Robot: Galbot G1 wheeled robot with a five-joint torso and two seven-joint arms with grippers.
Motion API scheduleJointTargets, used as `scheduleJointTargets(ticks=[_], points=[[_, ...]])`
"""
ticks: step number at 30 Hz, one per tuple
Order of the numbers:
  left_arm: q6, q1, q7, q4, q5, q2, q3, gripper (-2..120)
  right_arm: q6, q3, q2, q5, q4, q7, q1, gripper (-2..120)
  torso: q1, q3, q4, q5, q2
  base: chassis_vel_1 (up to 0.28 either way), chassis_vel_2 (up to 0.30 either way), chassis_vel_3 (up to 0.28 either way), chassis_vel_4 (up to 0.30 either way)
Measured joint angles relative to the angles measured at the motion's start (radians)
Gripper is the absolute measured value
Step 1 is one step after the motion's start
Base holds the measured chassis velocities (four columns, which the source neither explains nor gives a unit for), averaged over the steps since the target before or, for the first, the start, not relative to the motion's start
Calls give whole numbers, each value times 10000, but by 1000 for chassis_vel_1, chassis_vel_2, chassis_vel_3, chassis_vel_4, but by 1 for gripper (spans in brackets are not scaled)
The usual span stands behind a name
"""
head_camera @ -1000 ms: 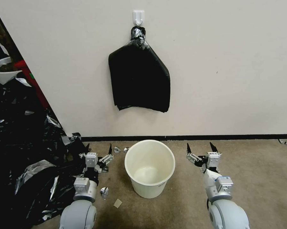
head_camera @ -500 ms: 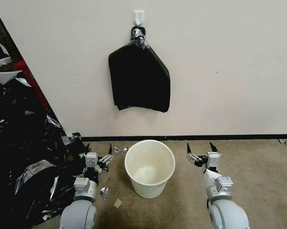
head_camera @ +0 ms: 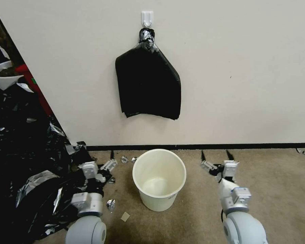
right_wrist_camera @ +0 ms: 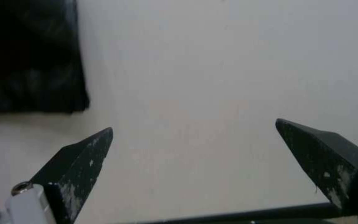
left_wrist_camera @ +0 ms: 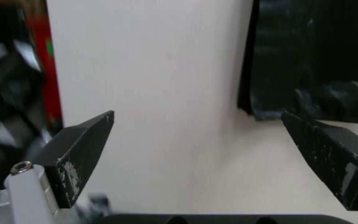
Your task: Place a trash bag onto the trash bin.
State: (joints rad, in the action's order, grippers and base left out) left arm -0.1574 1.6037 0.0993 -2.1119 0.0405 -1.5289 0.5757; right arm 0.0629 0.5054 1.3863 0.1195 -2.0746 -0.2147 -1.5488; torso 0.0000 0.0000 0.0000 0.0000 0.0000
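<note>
One trash bin: a round cream-white trash bin point(head_camera: 159, 179) stands upright on the brown carpet point(head_camera: 281, 193), mouth open, nothing inside; it serves as the landmark below.
One bundle: a flat bundle of black bags point(head_camera: 148, 84) with a silvery taped neck hangs from a white wall hook point(head_camera: 147, 18), on the wall point(head_camera: 243, 67) above and behind the trash bin.
Trash bag: a single loose trash bag cannot be told apart from the rest of the black plastic; none lies on or in the trash bin.
One heap: a big heap of black plastic sheets point(head_camera: 23, 162) with grey sheen lies to the left of the trash bin, reaching close to its side without touching it.
One pot: a shallow white bowl-shaped pot point(head_camera: 1, 76) sits far to the left of the trash bin, behind the heap.
Small scraps: a few crumpled silvery bits point(head_camera: 110, 204) and one tan scrap point(head_camera: 125, 216) lie on the carpet just left of the trash bin.
Two grippers: the left gripper point(head_camera: 100, 156) hovers left of the trash bin over the heap's edge, fingers spread wide with nothing between them; the right gripper point(head_camera: 216, 155) hovers right of the trash bin above bare carpet, fingers likewise wide apart and holding nothing.
Left wrist view: the two dark fingertips point(left_wrist_camera: 92, 130) frame the wall and an edge of the hanging bundle.
Writing: faint marks show high on the trash bin's side, too small to read.
</note>
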Motion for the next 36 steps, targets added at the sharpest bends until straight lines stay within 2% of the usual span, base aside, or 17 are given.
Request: scheduleJointTargets(ticks=[3, 7, 9, 10, 11, 13, 14, 15, 17, 18, 19, 20, 28, 36], points=[[-227, 4, -218, -70, -513, 77, 320, 100, 227, -145, -389, 407, -266, -726, 10, 100, 0, 0, 0, -1, 1, 0, 0, 0, 0], [-386, 65, -621, -144, -847, 157, 679, 100, 277, -193, -472, 504, -313, -896, 9, 100, 0, 0, 0, 0, 0, 0, 0, 0, 0], [-719, 72, -1164, -130, -841, 208, 905, 100, 278, -195, -474, 506, -314, -898, 10, 100, 0, 0, 0, 1, 0, 0, 0, 0, 0], [-1050, 65, -1595, -58, -558, 271, 1008, 100, 327, -208, -484, 517, -311, -898, 22, 100, 0, 0, -1, 0, 0, 0, 0, 0, 0], [-1050, 65, -1595, -58, -558, 271, 1008, 100, 327, -208, -484, 517, -311, -898, 22, 100, 0, 0, -1, 0, 0, 0, 0, 0, 0], [-1582, 29, -2023, 39, 502, 398, 1021, 100, 835, -323, -563, 560, -16, -548, 230, 100, 0, 0, -2, -1, 0, 0, 0, 0, 0], [-1665, 20, -1844, 43, 988, 430, 948, 100, 1319, -430, -630, 589, 299, -157, 433, 100, 0, 0, -2, 2, 0, 0, 0, 0, 0], [-1665, 20, -1844, 43, 988, 430, 948, 100, 1319, -430, -630, 589, 299, -157, 433, 100, 0, 0, -2, 2, 0, 0, 0, 0, 0], [-1543, 25, -1144, -27, 1494, 458, 801, 100, 2034, -574, -729, 621, 747, 425, 729, 100, 0, 0, 0, -1, 0, 0, 0, 0, 0], [-1543, 25, -1144, -27, 1494, 458, 801, 100, 2034, -574, -729, 621, 747, 425, 729, 100, 0, 0, 0, -1, 0, 0, 0, 0, 0], [-1249, 76, -652, -128, 1780, 490, 752, 100, 2556, -694, -793, 641, 1083, 863, 943, 100, 0, 0, 2, 4, 0, 0, 0, 0, 0], [-1065, 177, -456, -225, 1874, 536, 769, 100, 2719, -724, -811, 649, 1185, 992, 1008, 100, 0, 0, 2, -2, 0, 0, 0, 0, 0], [-1021, 538, -454, -440, 1838, 657, 1053, 100, 2815, -786, -815, 708, 1270, 1076, 1084, 100, 1, 0, -2, -1, 0, 0, 0, 0, 0], [-1248, 628, -685, -349, 1735, 562, 967, 100, 3358, -2415, -475, 2653, 2401, 1943, 2929, 100, 1, 1, 0, 1, 0, 0, 0, 0, 0]])
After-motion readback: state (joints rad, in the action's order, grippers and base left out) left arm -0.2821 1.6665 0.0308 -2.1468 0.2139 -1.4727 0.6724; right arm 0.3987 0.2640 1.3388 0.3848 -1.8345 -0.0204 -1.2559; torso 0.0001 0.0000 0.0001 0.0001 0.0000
